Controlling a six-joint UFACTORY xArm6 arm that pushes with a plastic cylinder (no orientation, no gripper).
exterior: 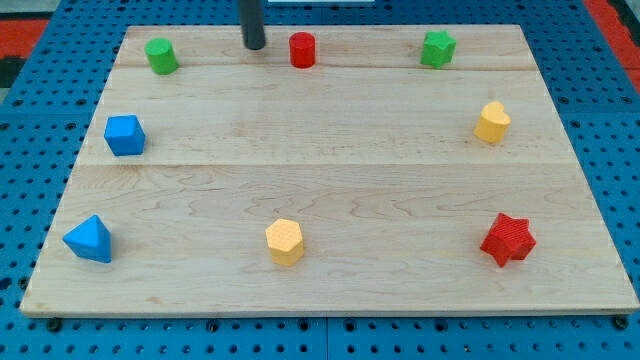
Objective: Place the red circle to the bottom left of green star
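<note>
The red circle (302,49) stands near the top edge of the wooden board, a little left of centre. The green star (437,48) stands near the top edge toward the view's right, well apart from the red circle. My tip (255,46) comes down from the view's top and rests on the board just left of the red circle, with a small gap between them.
A green circle (160,55) is at top left. A blue block (125,134) is at mid left and a blue wedge-like block (90,239) at bottom left. Yellow blocks are at bottom centre (284,241) and at mid right (491,122). A red star (508,239) is at bottom right.
</note>
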